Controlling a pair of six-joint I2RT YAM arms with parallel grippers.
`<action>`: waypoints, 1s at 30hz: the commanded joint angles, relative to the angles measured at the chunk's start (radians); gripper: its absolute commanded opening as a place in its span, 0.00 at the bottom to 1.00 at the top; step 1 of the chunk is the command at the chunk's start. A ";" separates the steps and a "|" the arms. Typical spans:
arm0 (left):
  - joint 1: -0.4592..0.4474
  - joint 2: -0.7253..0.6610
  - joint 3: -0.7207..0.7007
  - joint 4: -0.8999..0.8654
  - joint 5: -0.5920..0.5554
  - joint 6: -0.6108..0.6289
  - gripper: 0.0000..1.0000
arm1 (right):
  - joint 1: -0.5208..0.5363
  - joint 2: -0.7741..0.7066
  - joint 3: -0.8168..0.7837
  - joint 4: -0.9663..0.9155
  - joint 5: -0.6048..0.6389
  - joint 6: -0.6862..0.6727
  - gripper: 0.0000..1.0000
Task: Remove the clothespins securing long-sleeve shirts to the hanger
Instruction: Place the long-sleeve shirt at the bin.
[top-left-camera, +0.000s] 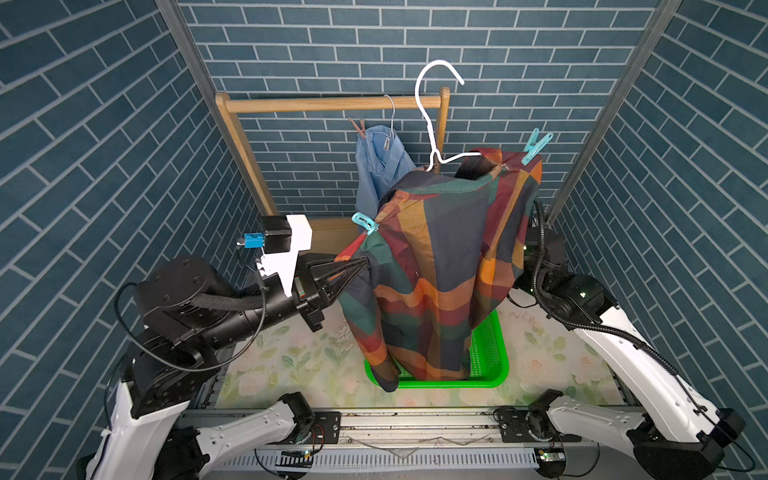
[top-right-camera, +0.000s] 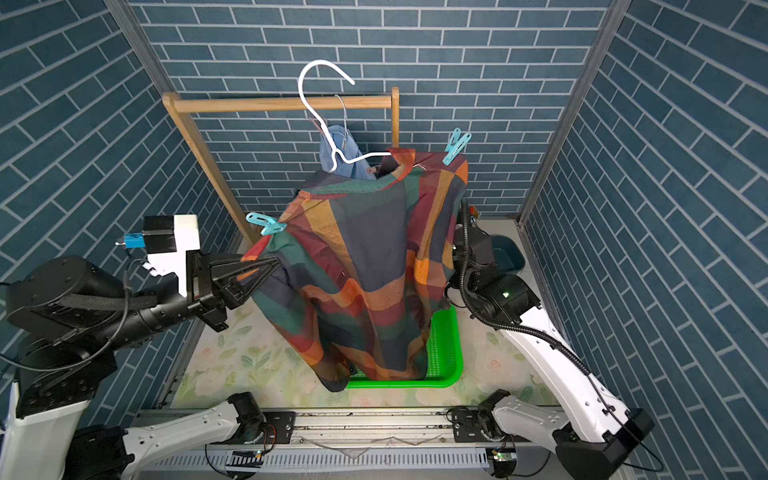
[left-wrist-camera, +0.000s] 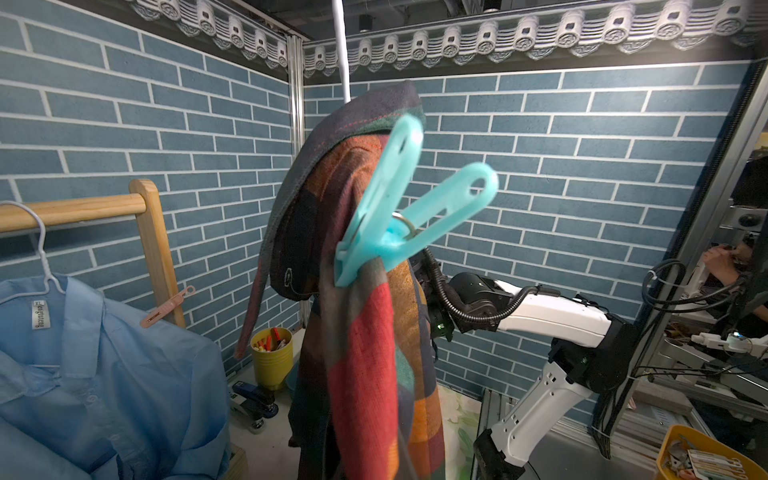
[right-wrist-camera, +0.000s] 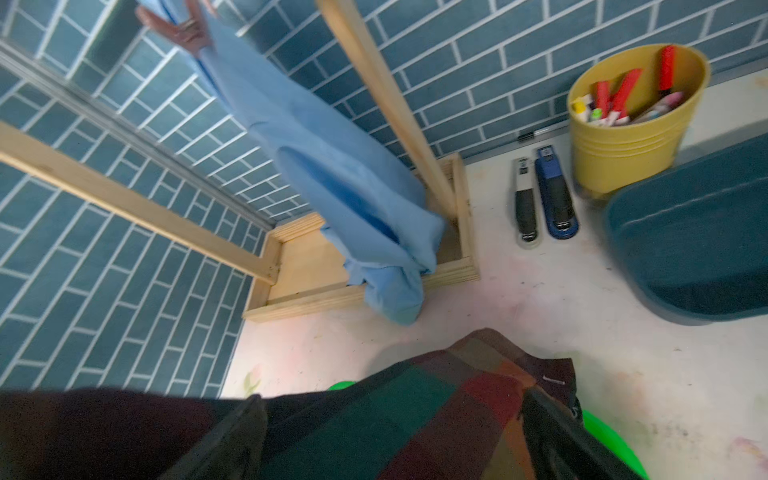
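Clothespin (top-left-camera: 365, 222) sits just above left fingers (top-left-camera: 353, 263) pinching plaid shirt (top-left-camera: 436, 266).

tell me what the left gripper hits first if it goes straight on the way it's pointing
The plaid shirt. The left gripper points at it with shut fingers whose tips touch its edge, just below a teal clothespin, and seem to pinch the cloth. Going straight on would likely just push deeper into the shirt.

The left gripper (top-left-camera: 362, 263) pinches the left edge of the plaid shirt (top-left-camera: 436, 266) — just beside a teal clothespin (top-left-camera: 365, 221) — over the green basket (top-left-camera: 492, 372).
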 joint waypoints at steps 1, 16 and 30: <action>0.005 -0.026 0.003 0.098 -0.050 0.031 0.00 | 0.039 -0.066 -0.059 0.052 -0.011 0.118 0.96; 0.005 -0.072 -0.093 0.032 -0.045 0.008 0.00 | 0.171 -0.145 -0.228 -0.012 0.189 0.209 0.97; 0.005 -0.081 -0.427 0.267 0.026 -0.038 0.00 | 0.162 -0.296 -0.427 -0.113 0.354 0.254 0.98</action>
